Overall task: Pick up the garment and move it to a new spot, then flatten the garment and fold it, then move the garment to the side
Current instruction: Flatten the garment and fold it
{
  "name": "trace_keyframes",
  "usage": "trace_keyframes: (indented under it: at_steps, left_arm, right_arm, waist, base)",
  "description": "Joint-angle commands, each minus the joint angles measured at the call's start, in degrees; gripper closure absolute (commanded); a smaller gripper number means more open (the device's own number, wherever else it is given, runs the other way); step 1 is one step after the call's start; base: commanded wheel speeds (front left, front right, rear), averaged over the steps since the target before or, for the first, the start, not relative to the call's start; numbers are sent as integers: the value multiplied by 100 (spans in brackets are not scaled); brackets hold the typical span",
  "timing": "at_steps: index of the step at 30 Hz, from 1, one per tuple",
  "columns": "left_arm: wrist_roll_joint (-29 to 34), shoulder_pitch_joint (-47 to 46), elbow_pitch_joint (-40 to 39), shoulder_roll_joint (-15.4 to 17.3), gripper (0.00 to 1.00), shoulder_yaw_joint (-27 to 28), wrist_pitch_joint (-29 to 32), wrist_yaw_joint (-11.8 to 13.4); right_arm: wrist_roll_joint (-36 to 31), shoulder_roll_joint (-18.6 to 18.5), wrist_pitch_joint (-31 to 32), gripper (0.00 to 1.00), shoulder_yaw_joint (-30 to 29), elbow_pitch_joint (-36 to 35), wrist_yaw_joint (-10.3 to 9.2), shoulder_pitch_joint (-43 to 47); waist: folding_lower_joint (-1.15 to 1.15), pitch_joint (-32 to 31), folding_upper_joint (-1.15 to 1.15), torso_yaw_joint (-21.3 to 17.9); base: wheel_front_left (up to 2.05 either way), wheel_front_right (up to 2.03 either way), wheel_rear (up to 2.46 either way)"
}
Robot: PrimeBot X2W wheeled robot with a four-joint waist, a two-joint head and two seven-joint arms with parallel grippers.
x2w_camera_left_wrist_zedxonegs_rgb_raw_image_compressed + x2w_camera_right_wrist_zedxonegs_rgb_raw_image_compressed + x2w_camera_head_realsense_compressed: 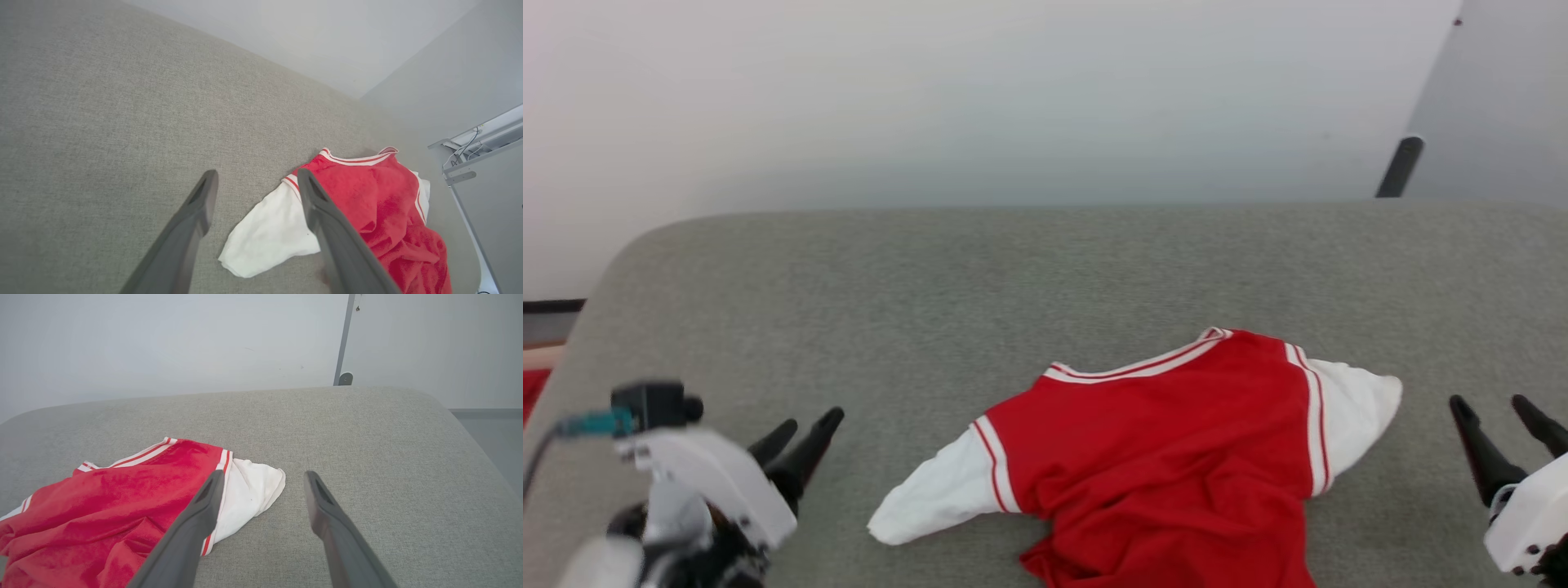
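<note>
- At 8 o'clock in the head view, closest to the camera, the left gripper (810,425) hovers over bare fabric. Its wrist view shows the two dark fingers (200,204) spread wide with nothing between them.
- At 4 o'clock in the head view, the right gripper (1490,404) is also parted and empty. In its wrist view, the fingers (327,514) frame the end of a white sleeve and bare fabric just beside it.
- Between the two grippers, from 6 to 5 o'clock, the garment (1168,441) lies on the surface with neither gripper touching it. It is a red jersey with white short sleeves and red-and-white striped trim.
- The garment's lower body is bunched into folds and runs off the bottom edge of the head view.
- One sleeve points to 8 o'clock, toward the left gripper. The other points to 3 o'clock, near the right gripper. The striped neckline sits at the garment's 12 o'clock edge.
- The grey fabric surface (931,269) stretches beyond the garment, with a rounded corner at 10 o'clock.
- Farthest back, a pale wall (1013,98) spans 12 o'clock, and a dark post (1399,166) leans at 2 o'clock.
</note>
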Motion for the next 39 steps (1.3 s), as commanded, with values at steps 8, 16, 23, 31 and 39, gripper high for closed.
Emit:
trace_keyframes:
  at_steps: [8, 16, 23, 31, 39]
  left_arm:
    - [-376, -730, 93, 280, 0, -262, 1748, 860]
    - [-266, -1077, 440, 425, 0, -731, 2798, 1350]
    - [-100, -1117, 654, 645, 0, -961, 3287, 1641]
    - [-7, -1161, 1054, 668, 0, -1155, 3598, 1850]
    - [26, -1168, 1481, 550, 0, -1296, 3561, 1763]
  right_arm:
    - [14, 183, -157, 0, 142, -196, -5, 34]
    - [1, 248, -158, 0, 143, -264, -4, -39]
    - [34, 267, -171, 0, 110, -284, -5, -89]
    - [38, 277, -138, 0, 97, -290, -5, -171]
    - [63, 285, -62, 0, 137, -303, -4, -245]
  waist:
    - [0, 135, 0, -368]
    - [0, 400, 0, -620]
    - [0, 601, 0, -768]
    - [0, 716, 0, -816]
    - [0, 763, 0, -772]
  base:
    - [0, 0, 0]
    - [0, 0, 0]
    - [0, 0, 0]
    - [0, 0, 0]
    - [0, 0, 0]
